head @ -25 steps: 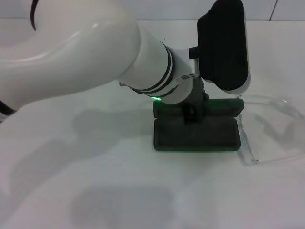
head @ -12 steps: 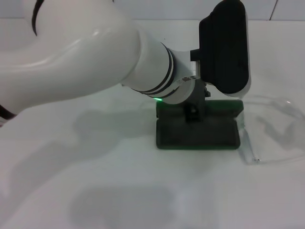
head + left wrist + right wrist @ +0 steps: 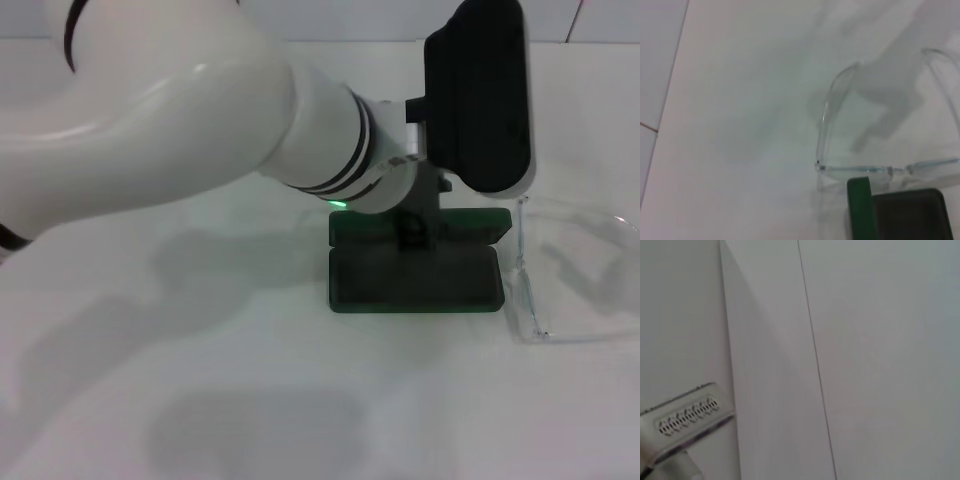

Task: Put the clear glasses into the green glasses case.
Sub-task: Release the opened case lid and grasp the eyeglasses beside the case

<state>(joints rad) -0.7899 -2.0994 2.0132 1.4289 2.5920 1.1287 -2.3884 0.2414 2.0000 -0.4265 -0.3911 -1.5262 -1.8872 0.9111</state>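
Note:
The green glasses case (image 3: 415, 278) lies open at the table's centre right, its dark lining facing up and its lid (image 3: 470, 225) raised at the back. My left arm reaches across from the left, and the left gripper (image 3: 410, 232) sits low against the case's back edge, partly hidden by the black wrist housing. The clear glasses (image 3: 570, 290) lie unfolded on the table just right of the case, the front frame close beside the case's right end. The left wrist view shows the clear glasses (image 3: 832, 125) next to a corner of the case (image 3: 905, 215). The right gripper is out of view.
Bare white table (image 3: 200, 380) spreads to the left of the case and in front of it. A tiled wall runs along the back. The right wrist view shows only a pale wall panel (image 3: 865, 340) and a white vented part (image 3: 687, 415).
The left arm has shifted slightly right, and the case moved right with it. The glasses' front frame also sits a little farther right.

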